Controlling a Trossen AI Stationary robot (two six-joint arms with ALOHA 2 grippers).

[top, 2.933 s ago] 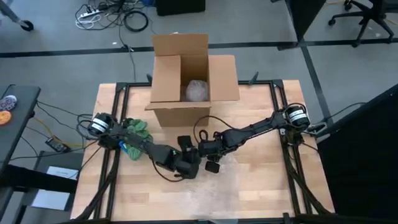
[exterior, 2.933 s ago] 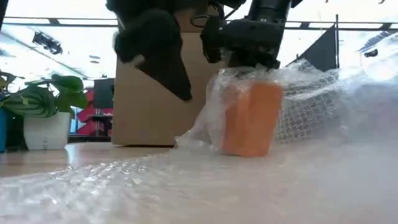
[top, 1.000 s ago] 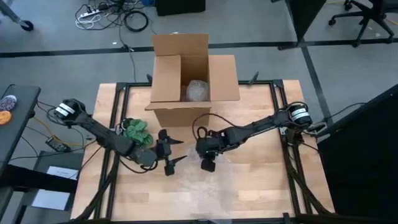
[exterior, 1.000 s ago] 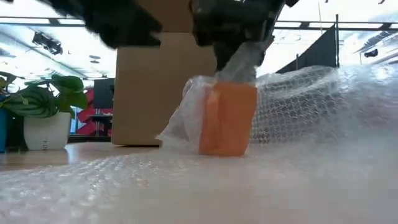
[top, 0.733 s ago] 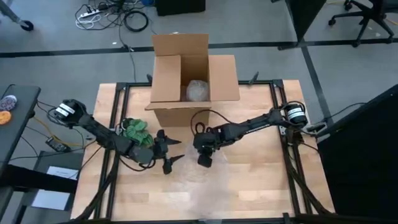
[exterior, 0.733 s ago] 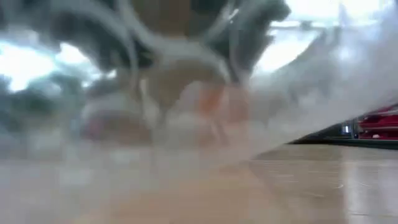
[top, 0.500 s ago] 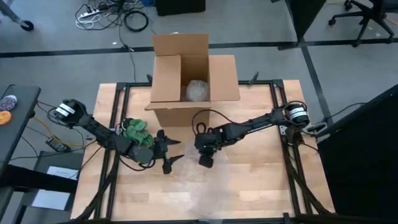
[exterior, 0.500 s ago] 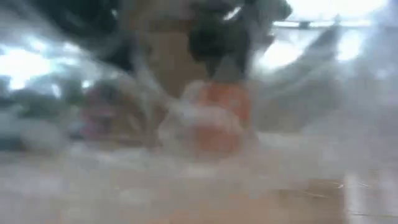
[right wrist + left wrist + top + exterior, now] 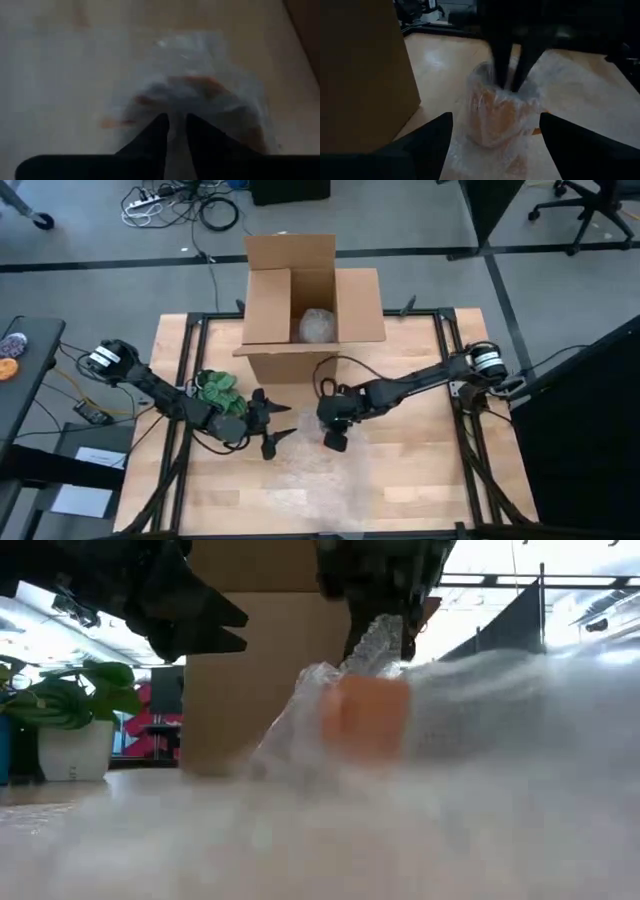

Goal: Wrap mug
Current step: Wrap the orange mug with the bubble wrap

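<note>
The orange mug (image 9: 365,720) stands upright at the table's middle, swathed in clear bubble wrap (image 9: 492,117). My right gripper (image 9: 335,428) is directly above it, shut on the wrap at the mug's mouth. The sheet's loose remainder (image 9: 320,480) spreads toward the near edge and rises blurred in front of the low camera. My left gripper (image 9: 277,424) hovers wide open just left of the mug, pointing at it and touching nothing; its fingers (image 9: 427,145) frame the mug in the left wrist view. My right gripper pinches the bubble wrap (image 9: 378,640) at the mug's rim between its two fingers (image 9: 500,65), coming from above and pointing down. The wrap stands open around the mug's mouth, and the fingers reach down into it. The near sheet hides the mug's foot.
An open cardboard box (image 9: 300,305) with a wrapped bundle (image 9: 318,325) inside stands just beyond the mug. A small potted plant (image 9: 217,390) sits at the left edge near my left arm. Bare wood lies to the right of the mug.
My right gripper has kept its hold on the wrap and shifted a little right and toward the near edge over the mug. The loose sheet has flapped about, and its near part now billows up in front of the low camera.
</note>
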